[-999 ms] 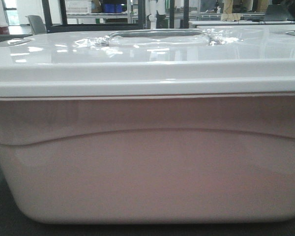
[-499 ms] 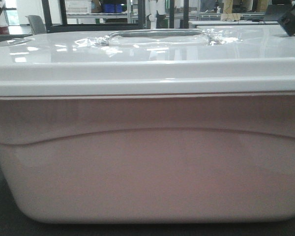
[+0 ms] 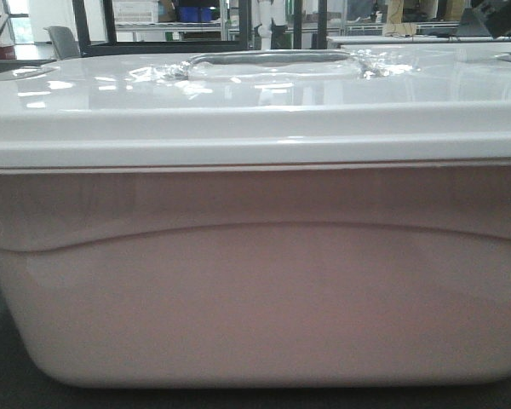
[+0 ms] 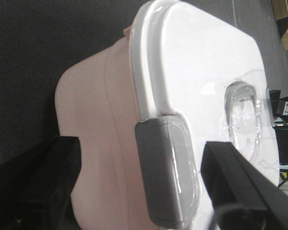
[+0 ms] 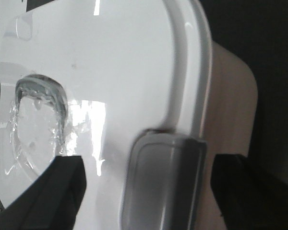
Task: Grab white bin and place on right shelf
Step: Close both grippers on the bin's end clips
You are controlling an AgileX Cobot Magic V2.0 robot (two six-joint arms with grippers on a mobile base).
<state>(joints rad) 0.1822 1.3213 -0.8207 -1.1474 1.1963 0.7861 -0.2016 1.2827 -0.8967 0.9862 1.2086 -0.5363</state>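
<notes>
Right now the white bin (image 3: 255,290) fills your front view, sitting upright on the dark worktop (image 4: 38,48). Its body is a translucent pinkish-white tub with rounded lower corners and a curved moulded line sweeping across the side wall. A glossy white lid (image 3: 238,111) sits on top, closed along the whole visible rim. The recessed handle (image 3: 272,64) in the lid's middle catches bright reflections.

From the left wrist you see a grey latch (image 4: 168,172) clipped over the rim at that short end. Your left gripper (image 4: 144,191) hangs there with its black fingers (image 4: 48,182) spread wide, one beside the tub wall and one over the lid, the latch between them. You cannot tell whether the wall-side finger touches the tub.

From the right wrist a second grey latch (image 5: 163,187) shows at the opposite end. Your right gripper (image 5: 144,191) has its fingers (image 5: 43,191) released too, straddling that latch and holding nothing.
</notes>
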